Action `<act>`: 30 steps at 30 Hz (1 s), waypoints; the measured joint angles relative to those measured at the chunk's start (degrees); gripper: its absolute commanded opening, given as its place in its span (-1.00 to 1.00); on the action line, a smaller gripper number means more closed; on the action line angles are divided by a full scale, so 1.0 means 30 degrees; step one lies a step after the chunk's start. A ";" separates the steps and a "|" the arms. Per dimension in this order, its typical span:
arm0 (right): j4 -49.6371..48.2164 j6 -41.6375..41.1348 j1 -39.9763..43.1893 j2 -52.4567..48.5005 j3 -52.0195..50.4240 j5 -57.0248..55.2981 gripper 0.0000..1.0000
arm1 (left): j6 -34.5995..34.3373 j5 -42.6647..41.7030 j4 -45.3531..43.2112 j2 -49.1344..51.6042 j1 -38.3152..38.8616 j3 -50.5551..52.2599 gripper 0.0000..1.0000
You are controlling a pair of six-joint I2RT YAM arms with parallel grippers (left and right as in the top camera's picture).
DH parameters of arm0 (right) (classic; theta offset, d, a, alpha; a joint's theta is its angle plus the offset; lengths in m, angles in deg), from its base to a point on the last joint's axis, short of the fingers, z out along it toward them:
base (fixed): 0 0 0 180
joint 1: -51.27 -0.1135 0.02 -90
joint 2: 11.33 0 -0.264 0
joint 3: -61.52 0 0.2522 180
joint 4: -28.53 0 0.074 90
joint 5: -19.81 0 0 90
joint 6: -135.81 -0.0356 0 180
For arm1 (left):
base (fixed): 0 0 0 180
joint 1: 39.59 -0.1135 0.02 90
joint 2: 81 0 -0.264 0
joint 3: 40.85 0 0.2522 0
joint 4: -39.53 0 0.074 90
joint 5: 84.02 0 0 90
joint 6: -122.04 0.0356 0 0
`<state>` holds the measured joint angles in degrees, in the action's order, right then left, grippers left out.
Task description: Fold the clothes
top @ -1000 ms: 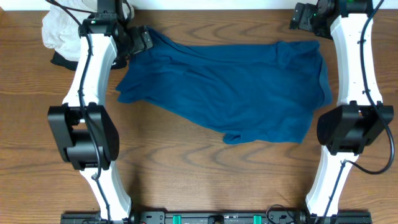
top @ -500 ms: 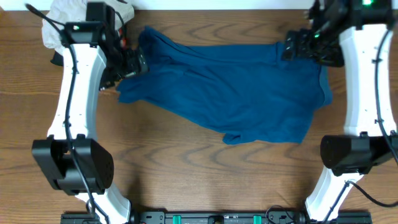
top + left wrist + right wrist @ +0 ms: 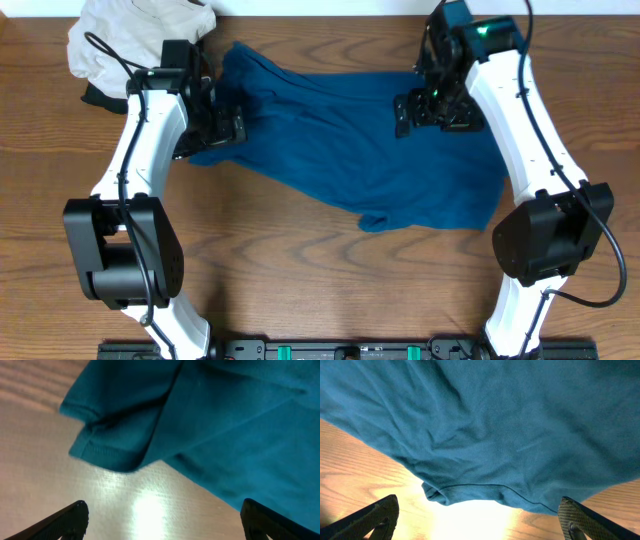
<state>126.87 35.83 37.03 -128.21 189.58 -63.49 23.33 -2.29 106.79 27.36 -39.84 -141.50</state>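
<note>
The clothes, one deep teal-blue shirt, lie spread and wrinkled across the middle of the wooden table. My left gripper hovers at the shirt's left edge, open. In the left wrist view a sleeve hem lies just ahead of the open left gripper, with bare wood between the fingers. My right gripper hangs over the shirt's upper right part, open. The right wrist view shows the shirt filling the frame and a folded hem edge in front of the open right gripper. Nothing is held.
A pale beige-grey garment is bunched at the table's back left corner, with a black garment under its near side. Bare wood table runs in front of the shirt. The arm bases stand at the front left and front right.
Both arms have come forward from the back. The left gripper came down to the shirt's left edge. The right gripper moved left over the shirt. The shirt has not shifted.
</note>
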 measured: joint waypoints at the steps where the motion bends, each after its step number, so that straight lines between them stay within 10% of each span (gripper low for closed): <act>1: -0.0087 0.0000 -0.0058 0.0000 -0.0189 0.0000 0.98 | 0.0189 0.0146 -0.0138 0.0066 0.0000 0.0087 0.93; 30: -0.0612 -0.3628 -0.4546 -0.0058 -0.8983 -0.0044 0.99 | 0.2004 0.0911 -0.1144 0.1931 -0.0007 0.0350 0.96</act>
<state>125.03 24.94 23.39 -128.39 162.63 -63.62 29.34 0.44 103.35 33.15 -39.86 -140.46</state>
